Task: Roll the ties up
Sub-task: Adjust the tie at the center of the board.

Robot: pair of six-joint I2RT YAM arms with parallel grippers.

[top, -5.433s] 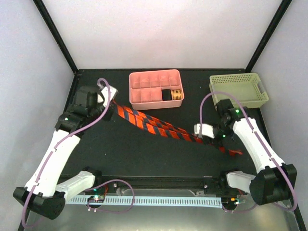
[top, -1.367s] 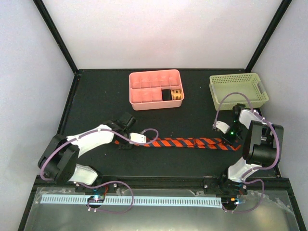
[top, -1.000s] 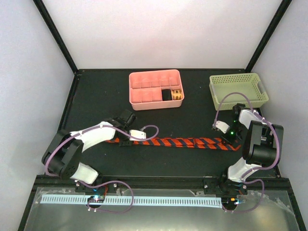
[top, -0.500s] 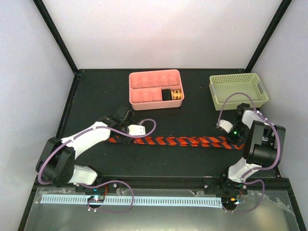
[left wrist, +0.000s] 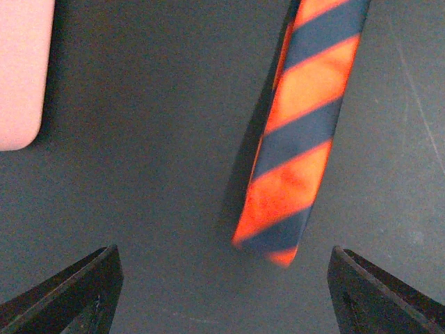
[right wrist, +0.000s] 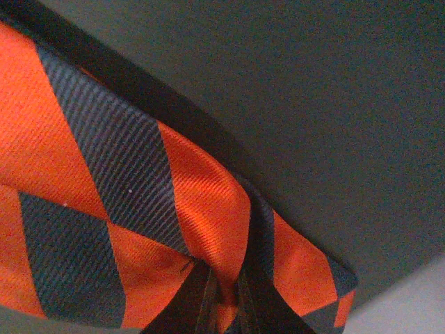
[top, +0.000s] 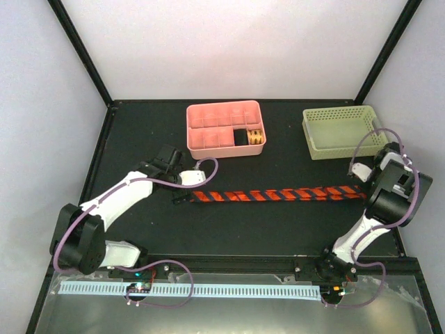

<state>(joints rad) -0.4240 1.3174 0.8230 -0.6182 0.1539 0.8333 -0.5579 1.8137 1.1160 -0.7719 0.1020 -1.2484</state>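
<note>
The tie (top: pixel 278 195), orange-red with navy diagonal stripes, lies stretched out flat across the mat from left to right. My left gripper (top: pixel 182 197) stands open just left of its narrow end. In the left wrist view that narrow end of the tie (left wrist: pixel 295 167) lies loose on the mat ahead of the left gripper (left wrist: pixel 222 296), between the spread fingers (left wrist: pixel 69 296) and touching neither. My right gripper (top: pixel 360 184) is shut on the tie's right end near the mat's right edge. Seen from the right wrist, the tie (right wrist: pixel 139 209) bunches into the shut right gripper (right wrist: pixel 222 306).
A pink compartment tray (top: pixel 222 154) stands at the back centre, with a rolled striped item (top: pixel 254 138) in one compartment. Its corner, the pink tray (left wrist: pixel 17 69), shows left of the left gripper. A green mesh basket (top: pixel 341 149) stands at the back right, behind the right gripper.
The left gripper has opened and let go of the tie's narrow end. The right gripper has carried its end to the right, drawing the tie along the mat.
</note>
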